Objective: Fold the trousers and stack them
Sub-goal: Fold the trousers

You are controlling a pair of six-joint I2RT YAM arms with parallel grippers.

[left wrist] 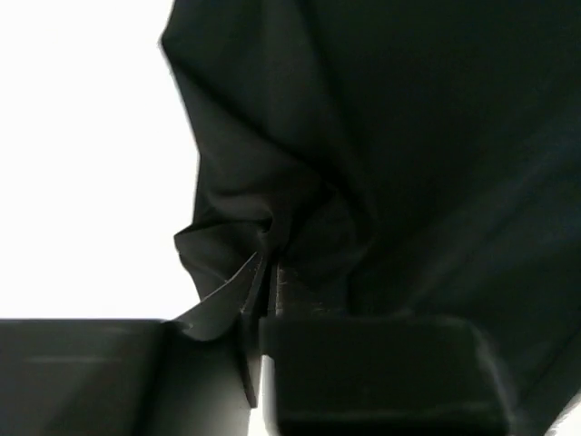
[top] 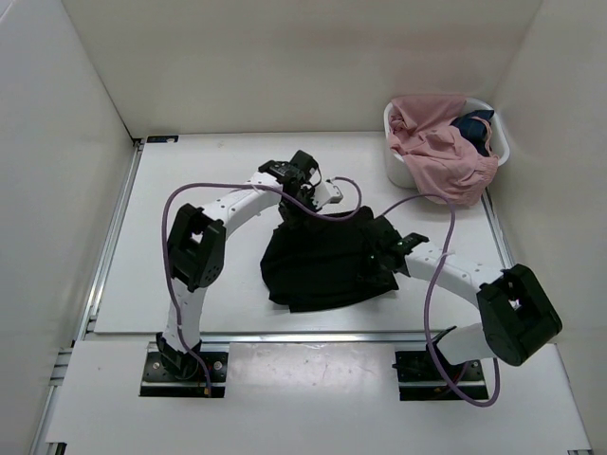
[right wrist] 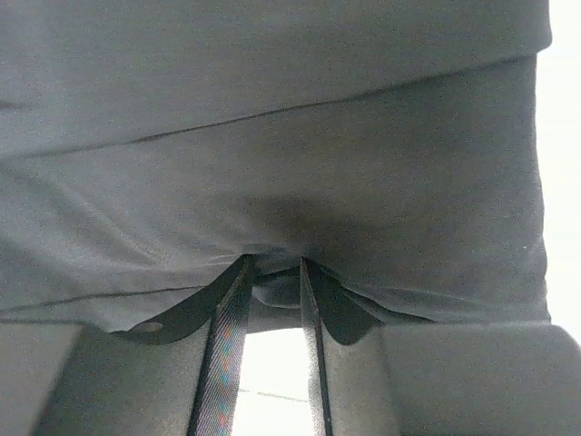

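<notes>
The black trousers (top: 322,258) lie folded in a rough, dark rectangle at the middle of the white table. My left gripper (top: 296,210) is at the rectangle's far left corner and is shut on a pinched fold of the trousers (left wrist: 290,163); the cloth gathers into its fingertips (left wrist: 270,272). My right gripper (top: 384,245) is at the rectangle's right edge. It is part open at the edge of the trousers (right wrist: 272,136), with the cloth lying between its fingers (right wrist: 309,300) and spread wide above them.
A white basket (top: 396,166) stands at the back right, holding a pink garment (top: 441,152) that hangs over its rim and a small dark blue garment (top: 474,128). White walls close in the table on the left, back and right.
</notes>
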